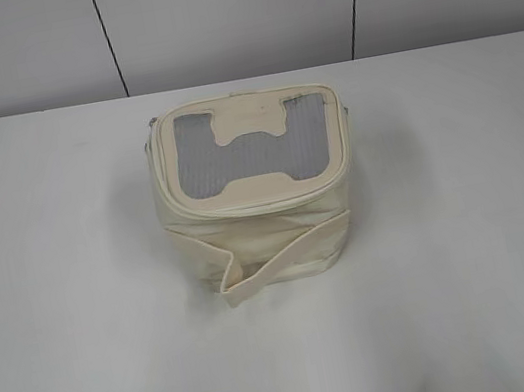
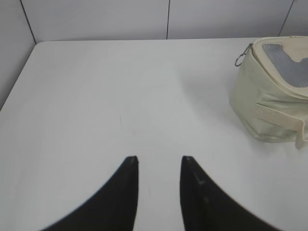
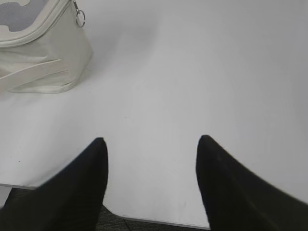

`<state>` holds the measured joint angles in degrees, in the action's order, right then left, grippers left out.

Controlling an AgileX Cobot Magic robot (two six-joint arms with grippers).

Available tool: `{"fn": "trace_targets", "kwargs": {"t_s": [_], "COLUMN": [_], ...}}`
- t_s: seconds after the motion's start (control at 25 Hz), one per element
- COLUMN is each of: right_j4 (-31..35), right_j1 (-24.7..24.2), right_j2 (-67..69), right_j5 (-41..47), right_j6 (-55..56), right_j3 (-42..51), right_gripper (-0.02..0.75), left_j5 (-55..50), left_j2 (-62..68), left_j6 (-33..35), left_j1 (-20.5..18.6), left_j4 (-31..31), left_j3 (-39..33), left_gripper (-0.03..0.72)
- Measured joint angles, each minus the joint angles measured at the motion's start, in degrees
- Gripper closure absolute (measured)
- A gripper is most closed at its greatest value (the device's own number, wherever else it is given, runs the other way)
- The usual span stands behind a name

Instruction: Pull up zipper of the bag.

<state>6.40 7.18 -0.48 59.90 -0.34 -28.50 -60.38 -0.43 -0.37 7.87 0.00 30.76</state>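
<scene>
Both grippers (image 2: 160,159) (image 3: 151,139) gape, well apart from bag (image 1: 253,192).

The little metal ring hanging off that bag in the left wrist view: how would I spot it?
Start at the white table and find the cream bag at its right edge. At the bag's upper left corner, a small silver ring dangles from the rim; it is the only shiny metal against soft cream fabric.

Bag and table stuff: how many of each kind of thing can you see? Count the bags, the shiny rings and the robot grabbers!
Cream bag: 1
Silver ring pulls on its zipper: 2, one in the left wrist view, one in the right wrist view
Grippers: 2, the left gripper and the right gripper, both open
Total: 5
</scene>
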Motion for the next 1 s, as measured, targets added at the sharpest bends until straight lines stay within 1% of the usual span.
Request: {"fn": "trace_targets", "kwargs": {"t_s": [0.8, 1.0], "right_j4": [0.05, 3.79], "right_j1": [0.0, 0.0], "right_j2": [0.0, 0.0], "right_j5": [0.0, -0.52], "right_j6": [0.0, 0.0], "right_j3": [0.0, 0.0], "right_gripper": [0.276, 0.276], "left_j5": [0.0, 0.0], "left_j2": [0.0, 0.0], "left_j6": [0.0, 0.0], "left_j1": [0.0, 0.0], "left_j4": [0.0, 0.0], "left_j3": [0.0, 0.0], "left_gripper": [0.446, 0.446]}}
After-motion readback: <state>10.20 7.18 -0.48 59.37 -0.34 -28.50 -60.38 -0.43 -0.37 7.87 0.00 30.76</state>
